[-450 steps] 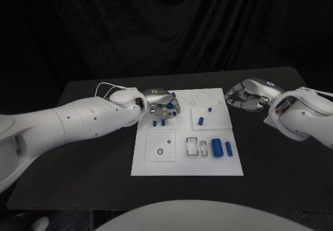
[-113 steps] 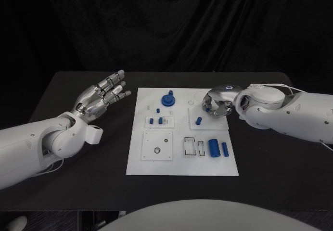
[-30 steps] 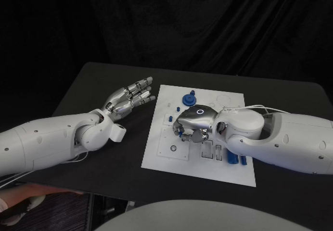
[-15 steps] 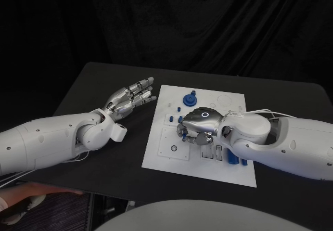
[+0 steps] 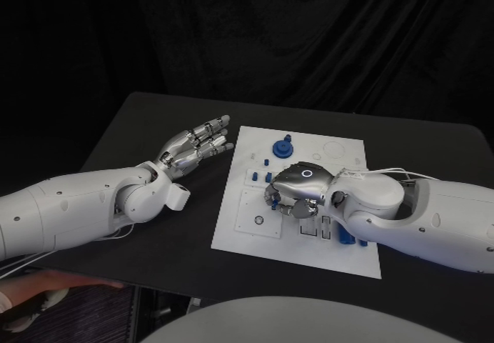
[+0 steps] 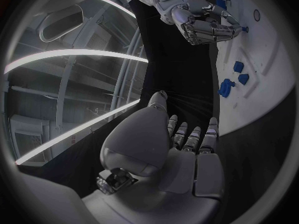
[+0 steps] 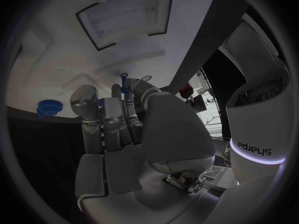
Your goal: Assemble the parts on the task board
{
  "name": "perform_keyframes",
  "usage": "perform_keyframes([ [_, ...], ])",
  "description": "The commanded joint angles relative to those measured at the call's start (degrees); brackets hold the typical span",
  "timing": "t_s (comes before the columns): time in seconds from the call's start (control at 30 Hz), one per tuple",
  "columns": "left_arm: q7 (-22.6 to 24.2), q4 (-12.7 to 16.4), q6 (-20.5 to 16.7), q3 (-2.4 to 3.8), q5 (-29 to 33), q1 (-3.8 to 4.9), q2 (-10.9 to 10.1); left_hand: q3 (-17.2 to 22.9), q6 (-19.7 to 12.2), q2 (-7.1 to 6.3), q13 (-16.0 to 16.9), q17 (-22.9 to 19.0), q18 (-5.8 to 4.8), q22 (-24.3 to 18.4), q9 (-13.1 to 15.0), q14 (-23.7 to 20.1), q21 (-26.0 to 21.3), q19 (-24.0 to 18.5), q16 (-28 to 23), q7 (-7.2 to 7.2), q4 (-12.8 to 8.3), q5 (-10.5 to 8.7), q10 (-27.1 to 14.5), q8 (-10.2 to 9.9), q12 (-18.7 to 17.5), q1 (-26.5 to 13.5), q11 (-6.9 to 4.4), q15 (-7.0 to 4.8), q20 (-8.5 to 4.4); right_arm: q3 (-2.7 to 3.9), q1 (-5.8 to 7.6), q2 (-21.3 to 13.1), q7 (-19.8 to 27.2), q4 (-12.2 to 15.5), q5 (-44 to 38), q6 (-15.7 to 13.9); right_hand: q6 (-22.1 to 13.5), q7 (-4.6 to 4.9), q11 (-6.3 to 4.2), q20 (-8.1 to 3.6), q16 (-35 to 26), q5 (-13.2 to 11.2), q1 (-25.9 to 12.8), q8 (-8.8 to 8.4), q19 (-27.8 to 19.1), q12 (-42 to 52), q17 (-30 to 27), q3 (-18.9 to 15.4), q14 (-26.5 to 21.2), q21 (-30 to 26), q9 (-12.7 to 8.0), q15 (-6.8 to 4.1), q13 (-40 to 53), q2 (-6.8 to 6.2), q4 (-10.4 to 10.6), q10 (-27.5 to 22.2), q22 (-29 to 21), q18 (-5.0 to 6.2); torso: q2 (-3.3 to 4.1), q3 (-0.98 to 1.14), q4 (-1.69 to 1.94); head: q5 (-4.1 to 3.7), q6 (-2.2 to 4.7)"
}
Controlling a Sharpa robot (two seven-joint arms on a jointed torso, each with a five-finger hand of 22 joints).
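The right robot hand (image 5: 295, 189) is hovering over the board's (image 5: 350, 250) middle, pinching a small blue part (image 6: 244, 29) in its fingertips. The left robot hand (image 5: 193, 148) is hanging beside the board, fingers spread, holding nothing.

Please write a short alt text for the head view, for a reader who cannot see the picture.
The robot's right hand is curled over the middle of the white task board on a black table, pinching a small blue part. The left hand hovers open beside the board's left edge, and a round blue piece stands near the board's far edge.
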Motion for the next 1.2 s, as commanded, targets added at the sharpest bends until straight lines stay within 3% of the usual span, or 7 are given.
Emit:
perform_keyframes([
  [0.03,4.69,0.06,0.70,0.05,0.32,-0.09,0.15,-0.04,-0.07,0.26,0.00,-0.06,0.94,0.04,0.02,-0.38,-0.39,-0.49,-0.27,0.29,-0.27,0.37,-0.21,-0.03,-0.09,0.29,0.06,0.03,-0.02,0.03,-0.24,0.25,-0.56,-0.56,-0.59,-1.24,0.38,0.05,-0.03,0.18,0.23,-0.47,0.00,-0.41,0.24,-0.29,0.02,0.05,0.40,0.30,-0.13,-0.05,-0.05,-0.34,-0.06,0.56,6.38,-0.51,0.01,0.09,0.09,-0.22,-0.01],
  [0.5,4.33,-0.09,1.03,0.05,0.32,-0.19,0.39,0.02,-0.07,0.33,-0.01,-0.06,0.95,0.16,0.02,-0.38,-0.37,-0.45,-0.27,0.35,-0.37,0.43,-0.27,-0.03,-0.17,0.36,0.03,0.06,-0.01,0.03,-0.82,0.75,-0.52,-1.82,-0.59,0.03,0.45,-0.02,-0.13,0.15,0.07,-0.79,0.25,-0.71,0.11,-0.22,-0.22,0.07,0.24,0.05,-0.36,-0.11,-0.01,-0.38,-0.27,0.77,6.31,-0.45,0.05,0.04,0.03,-0.14,-0.01],
  [1.2,3.96,-0.31,1.23,0.05,0.32,-0.47,0.54,0.10,-0.16,0.40,-0.03,-0.06,0.97,0.28,0.02,-0.38,-0.34,-0.37,-0.27,0.45,-0.51,0.46,-0.35,-0.03,-0.27,0.43,-0.03,0.11,0.03,0.03,-1.15,0.19,-0.38,-1.04,-0.59,0.06,1.19,-0.10,-0.23,0.11,0.01,-1.51,0.26,-0.85,0.00,-0.04,-0.35,-0.12,0.12,-0.02,-0.56,-0.17,0.13,-0.27,-0.27,1.13,6.26,-0.43,-0.04,0.02,0.14,-0.12,-0.01],
])
